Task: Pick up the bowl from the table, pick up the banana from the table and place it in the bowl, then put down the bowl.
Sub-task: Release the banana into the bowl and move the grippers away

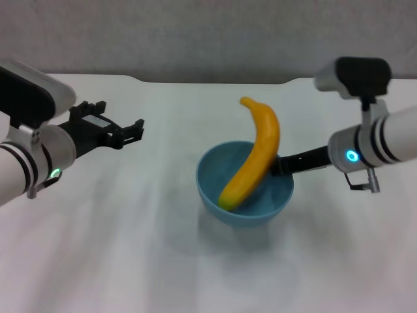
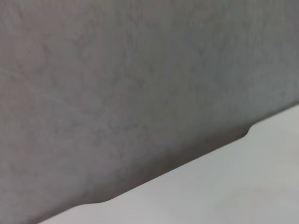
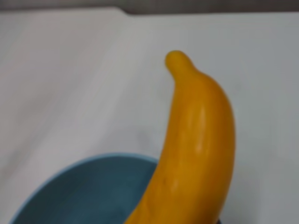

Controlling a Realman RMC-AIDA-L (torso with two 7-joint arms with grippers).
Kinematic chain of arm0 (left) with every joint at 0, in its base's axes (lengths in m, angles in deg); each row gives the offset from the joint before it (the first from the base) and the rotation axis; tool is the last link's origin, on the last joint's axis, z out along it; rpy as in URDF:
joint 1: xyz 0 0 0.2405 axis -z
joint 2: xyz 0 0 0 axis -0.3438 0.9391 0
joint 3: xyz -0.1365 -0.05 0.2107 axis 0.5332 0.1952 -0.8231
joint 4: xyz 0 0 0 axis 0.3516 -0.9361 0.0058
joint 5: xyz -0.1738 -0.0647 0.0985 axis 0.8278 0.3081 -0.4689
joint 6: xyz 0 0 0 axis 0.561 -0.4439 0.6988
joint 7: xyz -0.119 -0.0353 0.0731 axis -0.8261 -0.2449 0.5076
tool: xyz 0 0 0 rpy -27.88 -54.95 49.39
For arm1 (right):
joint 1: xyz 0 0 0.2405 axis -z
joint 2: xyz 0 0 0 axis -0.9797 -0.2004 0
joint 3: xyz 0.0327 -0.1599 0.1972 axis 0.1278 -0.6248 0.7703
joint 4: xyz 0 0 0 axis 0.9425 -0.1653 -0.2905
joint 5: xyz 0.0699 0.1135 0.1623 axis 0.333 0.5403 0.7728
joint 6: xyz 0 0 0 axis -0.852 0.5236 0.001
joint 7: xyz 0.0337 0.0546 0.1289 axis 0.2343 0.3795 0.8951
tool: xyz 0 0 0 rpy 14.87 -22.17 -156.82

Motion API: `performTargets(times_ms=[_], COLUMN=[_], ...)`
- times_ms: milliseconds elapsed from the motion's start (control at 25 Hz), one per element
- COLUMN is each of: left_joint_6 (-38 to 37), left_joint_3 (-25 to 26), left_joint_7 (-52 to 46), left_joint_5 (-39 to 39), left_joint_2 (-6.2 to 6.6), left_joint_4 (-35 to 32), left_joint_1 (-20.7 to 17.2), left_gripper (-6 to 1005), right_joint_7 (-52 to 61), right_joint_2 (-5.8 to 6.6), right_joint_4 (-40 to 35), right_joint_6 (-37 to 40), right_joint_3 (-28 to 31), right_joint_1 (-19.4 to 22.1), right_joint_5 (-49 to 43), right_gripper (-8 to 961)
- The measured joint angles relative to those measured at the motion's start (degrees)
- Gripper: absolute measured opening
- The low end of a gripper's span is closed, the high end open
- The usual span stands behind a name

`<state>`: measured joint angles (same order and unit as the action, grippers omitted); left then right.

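Bowl (image 1: pixel 245 195) light blue, near the middle of the white table (image 1: pixel 130 261), its underside seemingly just clear of the surface, a faint shadow below. Banana (image 1: pixel 253 156) propped in the bowl: lower end down against the inside, upper part leaning over the far rim, pointed stem tip up and away. Right pincer (image 1: pixel 281 164) reaching in from the right to the bowl's right rim, beside the banana; apparently closed on the rim, though fingertips hidden behind banana and bowl. Left pincer (image 1: pixel 124 132) raised at the left, well apart from the bowl, fingers spread, holding nothing. Left wrist view: only grey wall and the table's notched far edge (image 2: pixel 247 133).
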<state>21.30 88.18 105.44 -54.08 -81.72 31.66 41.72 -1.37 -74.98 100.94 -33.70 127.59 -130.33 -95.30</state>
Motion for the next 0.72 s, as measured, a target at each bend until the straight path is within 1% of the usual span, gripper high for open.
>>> performTargets(times_ms=[40,120,240,400,720], left_joint_6=[-0.31,-1.73,-3.01,-4.12,-4.3], left_joint_3=[-0.11,-0.57,-0.73,-0.75,-0.76], left_joint_7=[-0.39,-2.14,-3.92,-4.44,-4.72], left_joint_5=[-0.8,-4.76,-7.71,-7.96,-7.86], left_joint_2=[-0.02,-0.14,-0.25,-0.26,-0.35], left_joint_4=[-0.04,-0.13,-0.14,0.22,-0.22], left_joint_1=[0.03,0.12,0.1,-0.44,-1.15], left_gripper=[893,893,894,894,894], right_joint_7=[1.2,2.31,2.59,2.5,2.46], right_joint_2=[0.0,0.0,-0.26,-0.93,-1.04], right_joint_4=[-1.42,-4.38,-7.39,-7.58,-7.63], right_joint_6=[-0.54,-0.97,-1.22,-0.97,1.61], right_joint_3=[0.42,0.85,0.49,-0.94,-2.18], right_joint_1=[-1.81,-4.96,-7.61,-7.07,-3.72], right_joint_5=[-2.28,-4.86,-5.97,-5.7,-5.53], right_gripper=[35,35,35,35,36])
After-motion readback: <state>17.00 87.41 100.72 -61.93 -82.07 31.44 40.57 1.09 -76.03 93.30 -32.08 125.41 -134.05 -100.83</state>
